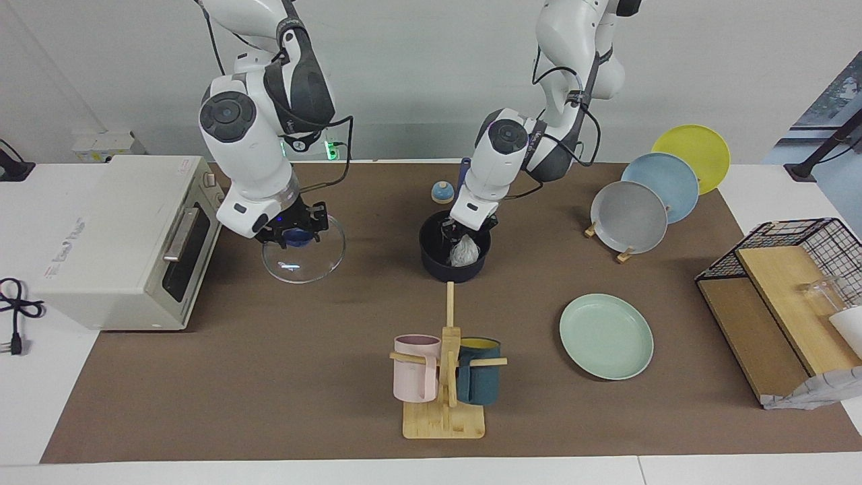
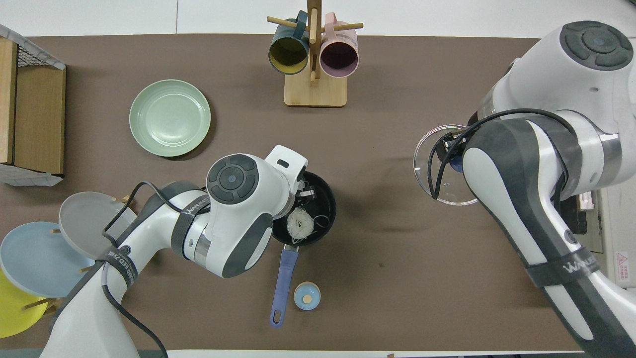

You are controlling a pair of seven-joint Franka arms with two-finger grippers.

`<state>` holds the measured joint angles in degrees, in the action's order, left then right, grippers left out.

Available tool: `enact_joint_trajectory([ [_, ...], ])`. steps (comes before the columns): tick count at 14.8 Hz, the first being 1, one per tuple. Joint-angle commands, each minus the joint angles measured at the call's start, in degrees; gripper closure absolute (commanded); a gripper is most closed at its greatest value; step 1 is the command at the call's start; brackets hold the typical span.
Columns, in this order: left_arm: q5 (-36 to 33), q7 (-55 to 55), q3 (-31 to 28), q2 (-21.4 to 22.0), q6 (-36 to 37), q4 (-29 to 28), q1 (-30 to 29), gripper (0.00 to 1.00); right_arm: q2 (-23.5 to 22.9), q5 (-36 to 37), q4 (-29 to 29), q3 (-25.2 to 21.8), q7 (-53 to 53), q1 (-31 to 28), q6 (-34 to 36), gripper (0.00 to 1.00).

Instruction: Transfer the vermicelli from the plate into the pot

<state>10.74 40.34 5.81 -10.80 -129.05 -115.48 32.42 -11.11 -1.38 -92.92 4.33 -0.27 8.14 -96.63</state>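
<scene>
The dark navy pot [image 1: 434, 259] [image 2: 325, 201] stands mid-table, its blue handle [image 2: 283, 283] pointing toward the robots. A whitish nest of vermicelli [image 1: 465, 252] [image 2: 299, 223] lies inside it. My left gripper [image 1: 463, 236] [image 2: 303, 191] reaches down into the pot, just above the nest. The mint-green plate [image 1: 606, 335] [image 2: 170, 118] lies bare, farther from the robots toward the left arm's end. My right gripper [image 1: 296, 234] [image 2: 449, 156] is shut on the blue knob of a glass lid [image 1: 323, 259] [image 2: 427, 174], beside the pot toward the right arm's end.
A mug rack [image 1: 444, 411] [image 2: 314, 92] with pink and teal mugs stands farther out. Grey [image 1: 630, 217], light blue [image 1: 663, 176] and yellow [image 1: 693, 151] plates lean in a stand. A small blue knobbed disc [image 2: 306, 296] lies by the handle. There is a toaster oven [image 1: 121, 236] and a wire basket [image 1: 794, 269].
</scene>
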Motion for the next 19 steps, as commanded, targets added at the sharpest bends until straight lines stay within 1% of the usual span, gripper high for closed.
enact_joint_trajectory([
  [1, 0.95, -2.54, -0.27, 1.21, 2.03, 0.69, -1.21, 0.00, -0.32, -0.99, 1.78, 2.34, 3.42, -0.31, 1.18, 1.00],
  [2, 0.86, -2.98, -0.27, 1.65, 5.09, 2.44, -2.96, 0.00, -0.32, -0.99, 1.78, 3.14, 4.91, -0.31, 1.09, 1.00],
  [5, 0.69, -5.18, -0.27, 2.80, 17.82, 10.86, -7.35, 0.00, -0.32, -0.99, 1.69, 5.60, 10.09, -0.31, 0.57, 1.00],
  [6, 0.43, -5.53, -0.36, 3.23, 21.35, 13.59, -8.85, 0.00, -0.32, -0.99, 1.78, 6.91, 12.81, -0.31, 0.13, 1.00],
  [7, -0.27, -6.40, -0.36, 4.63, 23.90, 15.36, -10.61, 0.00, -0.49, -0.90, 1.78, 9.10, 16.40, -0.31, -0.66, 1.00],
  [9, -2.47, -9.12, -0.36, 9.45, 26.56, 15.73, -15.08, 0.00, -0.58, -0.90, 1.17, 12.88, 23.26, 0.38, -4.69, 1.00],
  [11, -4.31, -13.24, -0.36, 12.54, 28.84, 15.81, -19.65, 0.00, -1.37, -0.55, 1.34, 13.16, 28.81, 5.11, -6.11, 1.00],
  [13, -5.81, -20.08, -0.45, 14.92, 30.69, 15.90, -23.61, 0.00, -2.42, -0.20, 0.90, 13.08, 34.34, 9.25, -10.05, 1.00],
  [15, -5.82, -28.25, -0.36, 16.50, 33.06, 15.90, -27.66, 0.00, -2.34, -0.20, 0.38, 13.25, 35.51, 10.14, -11.47, 1.00],
  [16, -6.08, -32.04, -0.45, 16.60, 33.85, 15.90, -28.98, 0.00, -2.17, -0.29, -0.76, 13.25, 35.60, 11.28, -13.22, 1.00],
  [18, -8.18, -33.22, -0.36, 16.69, 34.04, 15.90, -29.61, 0.00, -1.46, -0.29, -3.05, 13.25, 36.30, 11.73, -15.69, 1.00],
  [19, -8.19, -33.13, -0.36, 16.60, 34.65, 16.08, -29.61, 0.00, -2.16, -0.20, -2.71, 13.34, 38.04, 12.77, -15.69, 1.00],
])
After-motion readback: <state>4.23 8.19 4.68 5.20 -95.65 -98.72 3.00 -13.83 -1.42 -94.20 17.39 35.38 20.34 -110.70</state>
